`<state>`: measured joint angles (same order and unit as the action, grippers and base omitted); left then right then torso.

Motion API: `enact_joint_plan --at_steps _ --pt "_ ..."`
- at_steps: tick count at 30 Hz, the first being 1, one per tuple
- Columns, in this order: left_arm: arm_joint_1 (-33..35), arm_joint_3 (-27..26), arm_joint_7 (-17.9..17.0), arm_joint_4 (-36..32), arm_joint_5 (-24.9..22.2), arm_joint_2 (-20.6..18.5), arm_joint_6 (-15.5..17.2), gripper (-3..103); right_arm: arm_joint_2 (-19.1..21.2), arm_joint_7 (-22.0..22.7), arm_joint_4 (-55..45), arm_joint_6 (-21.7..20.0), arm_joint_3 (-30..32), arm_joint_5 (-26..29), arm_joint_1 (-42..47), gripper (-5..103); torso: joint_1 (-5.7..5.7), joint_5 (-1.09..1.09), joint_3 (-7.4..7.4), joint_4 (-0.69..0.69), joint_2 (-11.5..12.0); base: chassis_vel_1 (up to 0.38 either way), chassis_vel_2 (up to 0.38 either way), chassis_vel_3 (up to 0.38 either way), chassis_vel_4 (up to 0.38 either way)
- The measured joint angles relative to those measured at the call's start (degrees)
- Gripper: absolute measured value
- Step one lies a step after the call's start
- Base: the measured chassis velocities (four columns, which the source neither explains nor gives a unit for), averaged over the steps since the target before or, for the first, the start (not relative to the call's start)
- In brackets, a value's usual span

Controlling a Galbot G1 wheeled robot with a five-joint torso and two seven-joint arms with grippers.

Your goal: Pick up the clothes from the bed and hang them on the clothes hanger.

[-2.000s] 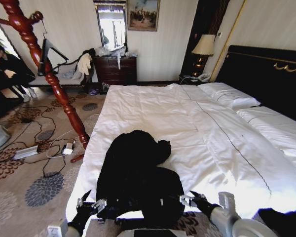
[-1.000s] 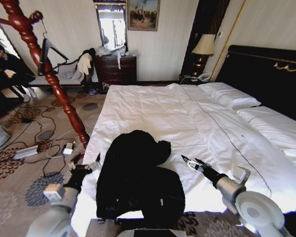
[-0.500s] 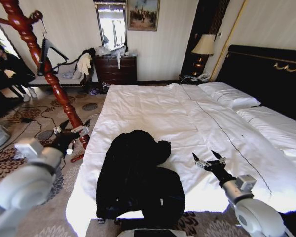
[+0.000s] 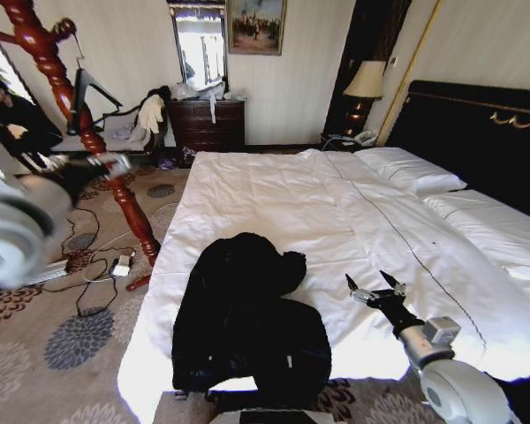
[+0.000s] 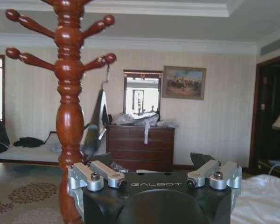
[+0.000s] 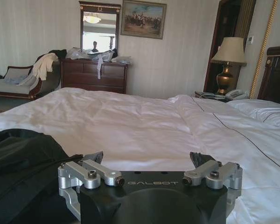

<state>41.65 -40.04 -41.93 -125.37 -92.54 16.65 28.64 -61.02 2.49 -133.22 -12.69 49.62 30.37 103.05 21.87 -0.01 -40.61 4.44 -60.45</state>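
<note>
The black jacket (image 4: 247,318) lies crumpled on the near part of the white bed (image 4: 274,194), with its edge (image 6: 23,158) also in the right wrist view. The black clothes hanger (image 4: 84,93) hangs by its hook from a peg of the wooden coat stand; in the left wrist view the hanger (image 5: 97,122) is beside the post. My left gripper (image 4: 115,163) is raised at the left near the stand, open and empty (image 5: 150,159). My right gripper (image 4: 375,287) hovers open over the sheet to the right of the jacket, holding nothing (image 6: 148,157).
The red-brown coat stand (image 4: 97,146) leans over the carpet left of the bed. Cables and a power strip (image 4: 49,272) lie on the floor near its base. A dark dresser (image 4: 208,124), a bench with pale garments (image 4: 146,115) and a lamp (image 4: 364,84) line the far wall.
Both grippers left the jacket's near edge. The left arm swung up and left to the coat stand. The right gripper moved out to the jacket's right and now holds still.
</note>
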Motion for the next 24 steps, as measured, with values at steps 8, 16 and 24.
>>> enact_joint_plan --at_steps 8,16,24 --pt "-13.39 9.53 2.44 9.25 0.22 -2.78 -0.37 97 2.35 0.85 1.37 -1.06 -2.51 2.19 -3.52 100 0.0 0.05 0.0 -0.05 0.01 0.0 0.0 0.0 0.0" --pt "-15.44 9.13 6.37 15.35 0.63 -5.36 -1.19 97 2.82 1.08 2.43 -1.29 -3.88 2.81 -4.82 100 0.0 0.02 0.0 0.03 0.0 0.0 0.0 0.0 0.0" --pt "-15.78 9.49 11.5 23.5 1.4 -6.21 -2.86 97 2.35 1.16 2.38 -1.45 -4.37 2.88 -4.75 100 0.0 0.02 0.0 0.03 0.0 0.0 0.0 0.0 0.0"
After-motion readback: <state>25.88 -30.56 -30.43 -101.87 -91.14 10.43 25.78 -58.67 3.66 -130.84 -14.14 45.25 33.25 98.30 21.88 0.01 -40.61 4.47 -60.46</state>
